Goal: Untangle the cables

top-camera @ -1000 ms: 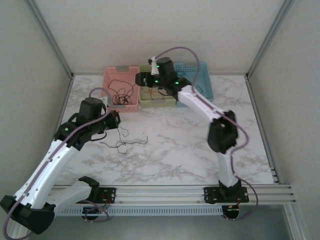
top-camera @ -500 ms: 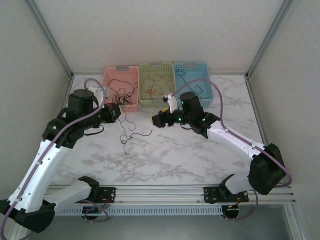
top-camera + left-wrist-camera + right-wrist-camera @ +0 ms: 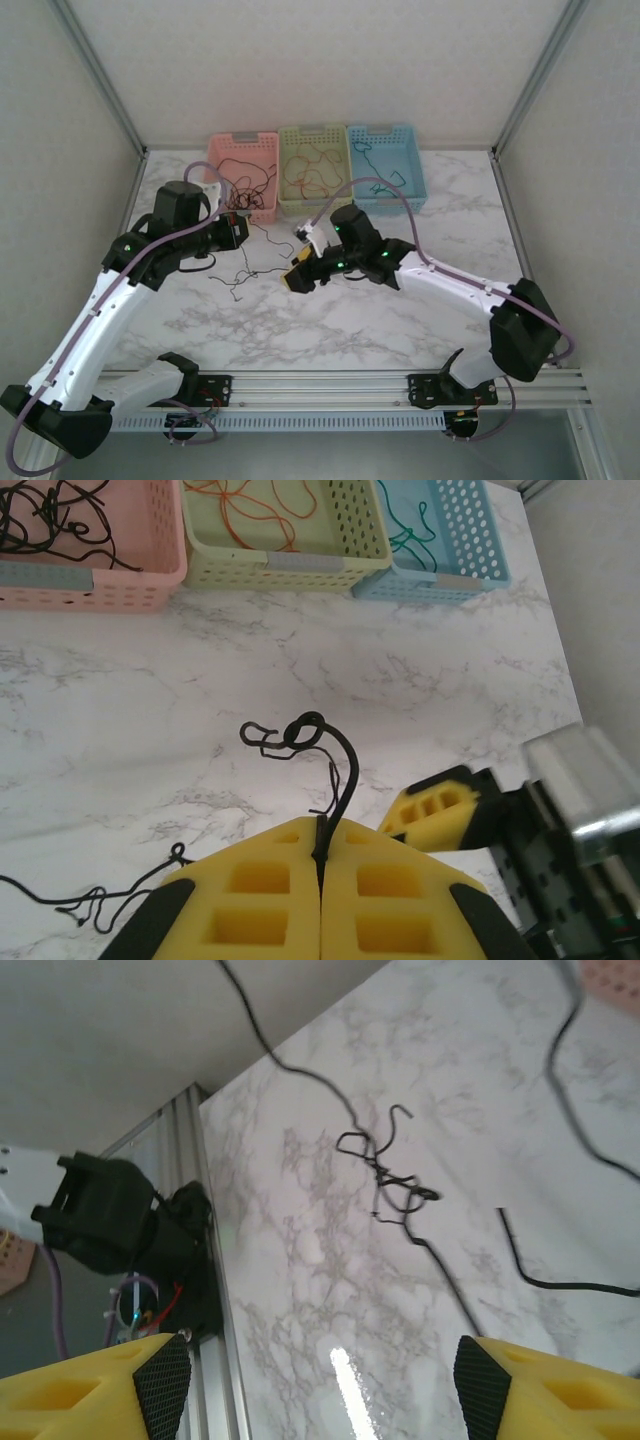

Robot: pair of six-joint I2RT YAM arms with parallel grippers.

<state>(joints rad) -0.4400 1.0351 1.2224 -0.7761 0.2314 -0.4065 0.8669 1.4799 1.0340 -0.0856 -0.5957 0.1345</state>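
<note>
reaches in from the left with the left arm bent at the elbow, the left gripper (image 3: 232, 232) raised over the marble table (image 3: 400, 330) just in front of the pink basket (image 3: 250, 214). pinches a thin black cable (image 3: 340, 770) between yellow pads (image 3: 265, 900) pressed flat together, the strand arcing away to a small loop. leaves a loose black tangle (image 3: 240, 278) lying on the table below. stretches the right arm low across the table centre, the right gripper (image 3: 300, 272) just beside the tangle, yellow fingers (image 3: 100, 1390) spread wide with nothing between them. shows black wires (image 3: 50, 510) in the pink basket, red-orange wires (image 3: 240, 505) in the green basket (image 3: 315, 207), teal wires (image 3: 405, 540) in the blue basket (image 3: 400, 203).
</note>
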